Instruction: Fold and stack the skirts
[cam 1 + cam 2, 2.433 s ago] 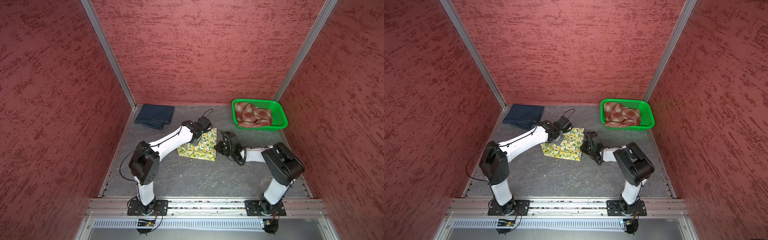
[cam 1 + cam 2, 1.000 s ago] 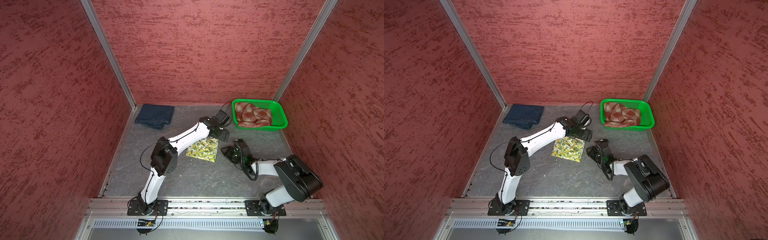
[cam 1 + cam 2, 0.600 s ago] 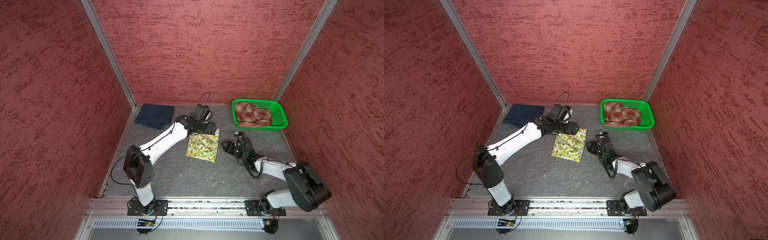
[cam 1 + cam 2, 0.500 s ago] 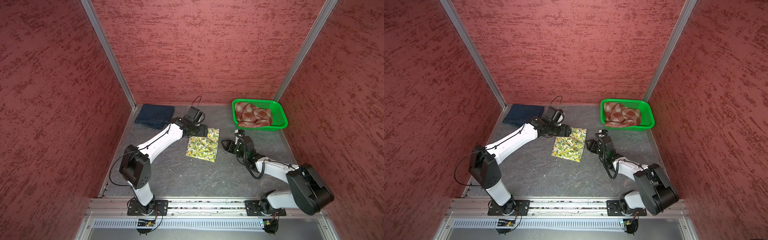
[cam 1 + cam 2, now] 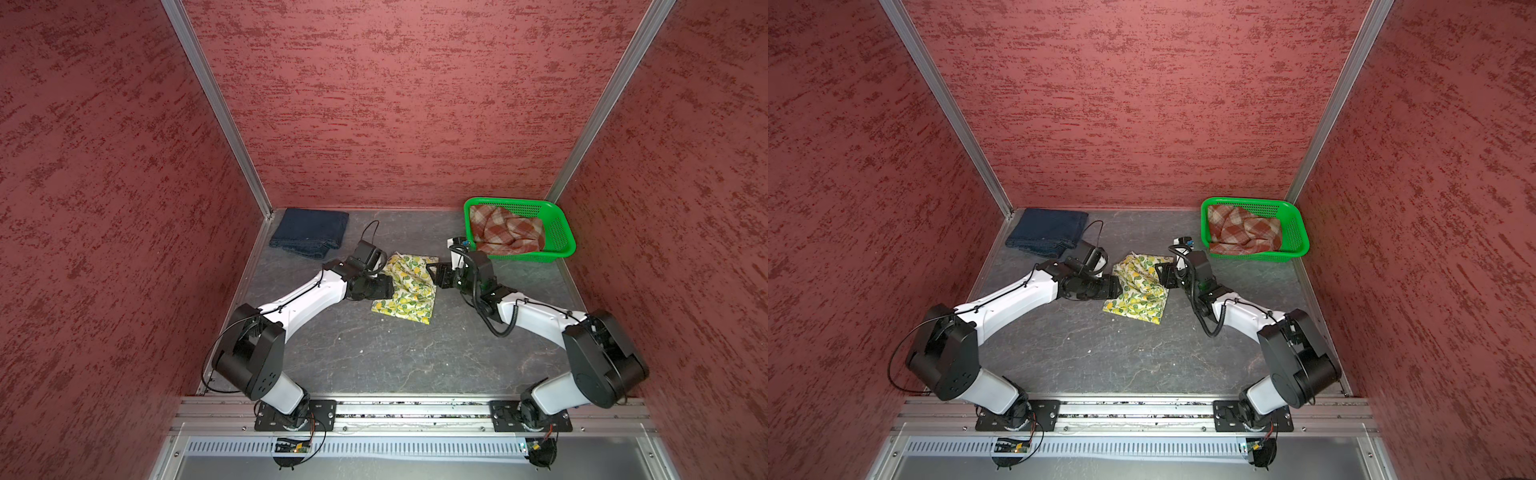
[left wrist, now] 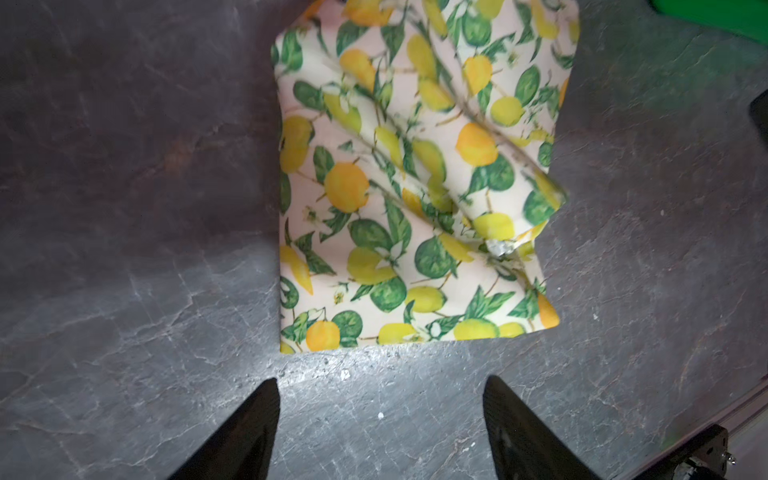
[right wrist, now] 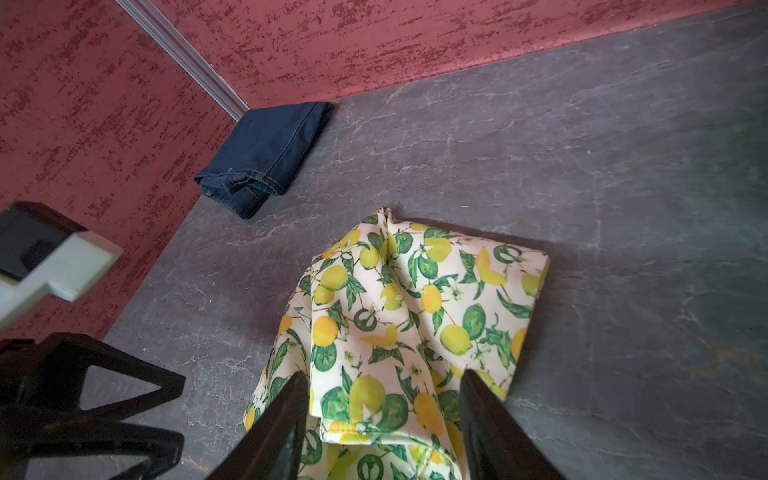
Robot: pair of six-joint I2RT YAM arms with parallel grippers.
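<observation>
The lemon-print skirt [image 5: 409, 291] [image 5: 1138, 293] lies mid-table, its far half rumpled and raised. My left gripper [image 5: 388, 286] [image 6: 380, 386] stands open just off the skirt's [image 6: 415, 187] left edge, with only bare floor between its fingers. My right gripper [image 5: 434, 274] [image 7: 384, 378] is open at the right edge, its fingers in the air above the skirt [image 7: 415, 307]. The navy denim skirt [image 5: 309, 232] [image 7: 266, 153] lies folded in the back left corner. The plaid skirt [image 5: 507, 230] [image 5: 1241, 230] sits crumpled in the basket.
The green perforated basket [image 5: 561, 232] [image 5: 1296, 232] stands at the back right, close behind my right wrist. Red walls close in three sides. A metal rail [image 5: 415, 409] carrying both arm bases runs along the front edge.
My left gripper has swung down to the lemon skirt's left edge. My right gripper has risen and opened by its right edge, and the skirt, flat before, is now rumpled at its far end.
</observation>
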